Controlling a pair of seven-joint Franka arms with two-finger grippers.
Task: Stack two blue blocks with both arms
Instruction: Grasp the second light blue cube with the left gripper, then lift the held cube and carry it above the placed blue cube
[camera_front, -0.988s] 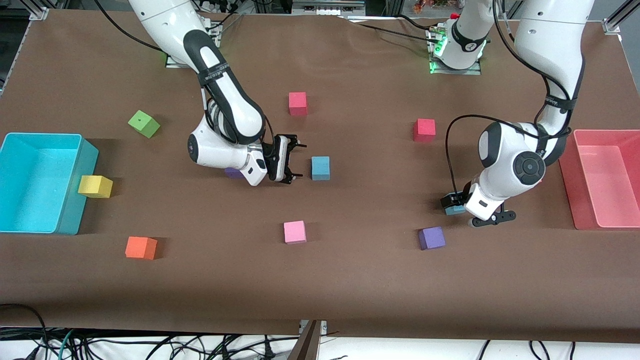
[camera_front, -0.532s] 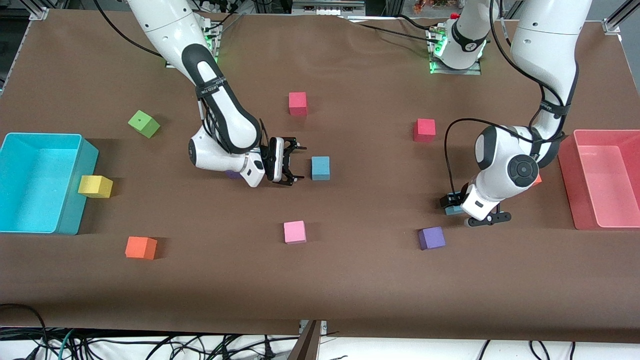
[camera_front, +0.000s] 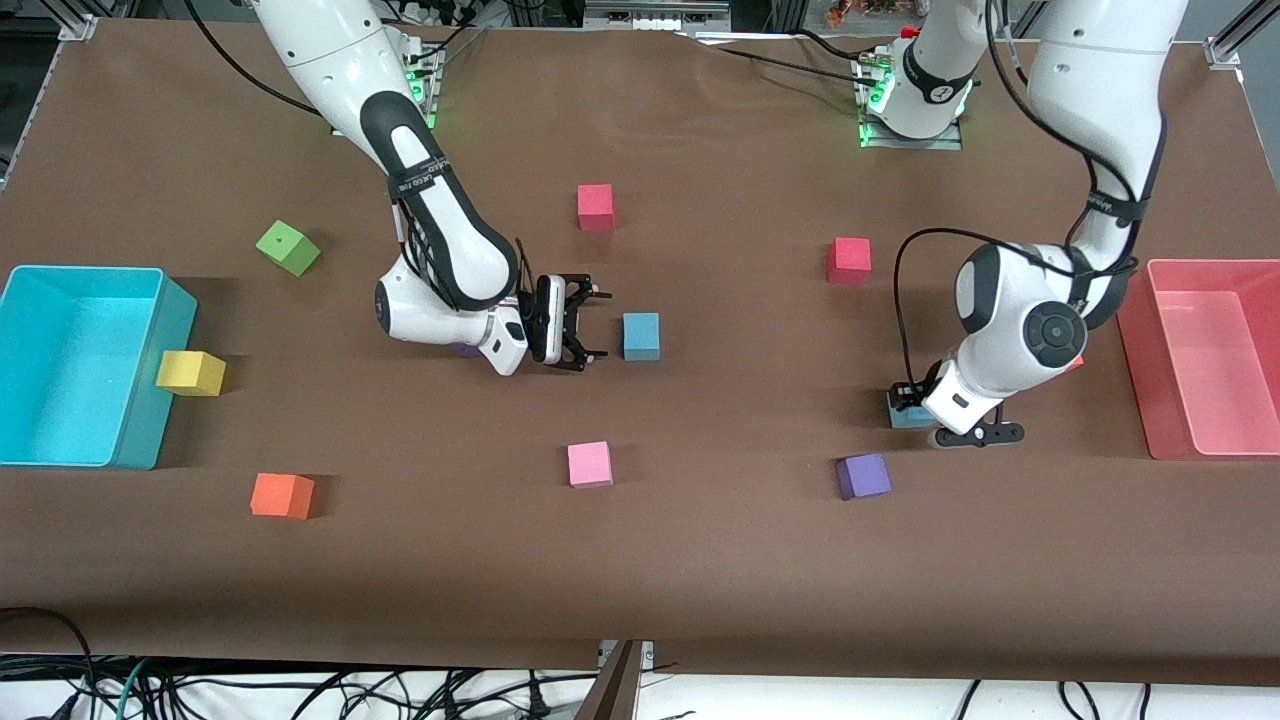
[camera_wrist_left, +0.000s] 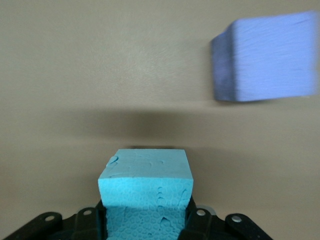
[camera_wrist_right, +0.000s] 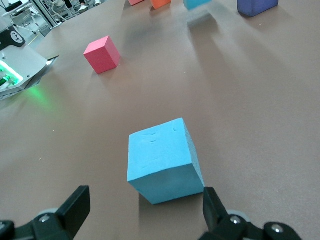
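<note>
One blue block (camera_front: 641, 335) lies on the table mid-way between the arms. My right gripper (camera_front: 588, 325) hangs open just beside it, toward the right arm's end; in the right wrist view the block (camera_wrist_right: 165, 160) sits in front of the spread fingers (camera_wrist_right: 75, 207) and is not between them. The other blue block (camera_front: 903, 417) is toward the left arm's end, low at the table, and my left gripper (camera_front: 908, 400) is shut on it. In the left wrist view this block (camera_wrist_left: 145, 175) fills the gap between the black fingers (camera_wrist_left: 197, 222).
A purple cube (camera_front: 863, 476) lies close to the held block, nearer the front camera. Red cubes (camera_front: 849, 260) (camera_front: 596, 207), a pink cube (camera_front: 589, 464), orange (camera_front: 282, 495), yellow (camera_front: 190, 372) and green (camera_front: 288, 247) cubes lie about. A cyan bin (camera_front: 80, 270) and a pink bin (camera_front: 1150, 400) stand at the table's ends.
My left gripper's fingers have closed onto the blue block under it. The right gripper has stayed open and barely shifted beside the other blue block.
</note>
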